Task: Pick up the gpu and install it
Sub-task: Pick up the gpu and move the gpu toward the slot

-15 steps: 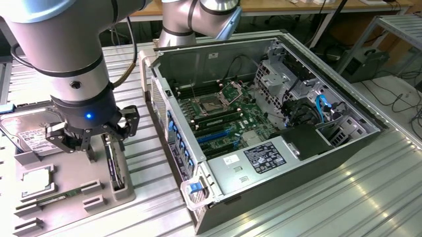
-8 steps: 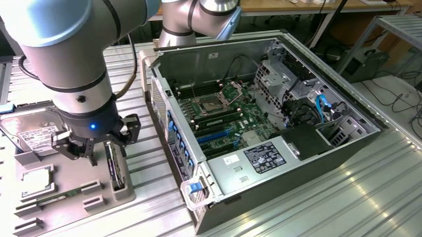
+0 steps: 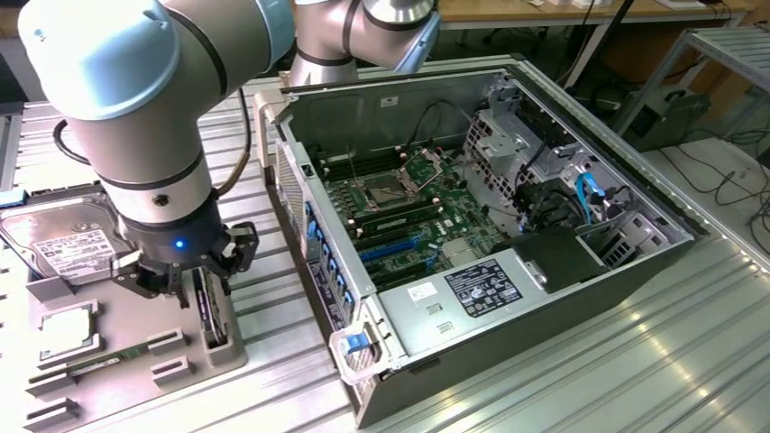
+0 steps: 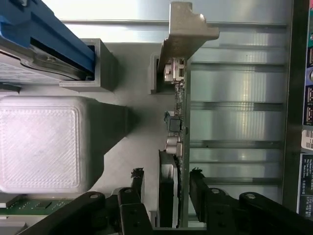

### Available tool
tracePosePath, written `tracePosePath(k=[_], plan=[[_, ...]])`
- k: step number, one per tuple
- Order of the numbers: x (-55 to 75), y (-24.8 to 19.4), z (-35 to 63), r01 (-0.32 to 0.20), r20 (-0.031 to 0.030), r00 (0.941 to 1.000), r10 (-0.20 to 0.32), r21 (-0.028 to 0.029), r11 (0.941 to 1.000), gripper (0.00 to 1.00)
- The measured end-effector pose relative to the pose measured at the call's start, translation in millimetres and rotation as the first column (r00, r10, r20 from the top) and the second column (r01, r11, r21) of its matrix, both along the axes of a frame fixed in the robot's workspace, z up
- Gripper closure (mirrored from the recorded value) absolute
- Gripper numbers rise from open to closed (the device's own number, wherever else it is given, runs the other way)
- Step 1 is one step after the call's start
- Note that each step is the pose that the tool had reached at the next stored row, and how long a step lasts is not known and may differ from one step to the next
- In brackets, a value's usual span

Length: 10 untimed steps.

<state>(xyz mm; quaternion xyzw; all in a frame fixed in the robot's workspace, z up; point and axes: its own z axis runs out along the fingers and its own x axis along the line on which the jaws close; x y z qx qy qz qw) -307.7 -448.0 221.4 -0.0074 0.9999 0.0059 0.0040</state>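
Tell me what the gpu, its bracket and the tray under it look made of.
The gpu: a thin circuit board, likely matte fibreglass laminate, seen edge-on with soldered parts. Its bracket: bare sheet metal, dull silver, bent at the end. The tray: grey plastic, probably 3D-printed, going by the fine layered lines on its raised block.

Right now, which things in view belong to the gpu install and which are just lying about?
In the job:
gpu, on edge in its tray slot
gripper, open, one finger on each side of it
computer case, open, motherboard exposed

Lying about:
hard drive
memory stick
Both are on the parts tray.
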Motion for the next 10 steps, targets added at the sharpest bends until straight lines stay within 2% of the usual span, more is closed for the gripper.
tracePosePath(k=[1,10], plan=[[1.9,0.0,0.0,0.0,0.0,1.0,0.0,0.0,1.0,0.72],[2.0,0.0,1.3,0.0,-0.0001,1.0,0.0,-0.0001,1.0,0.72]])
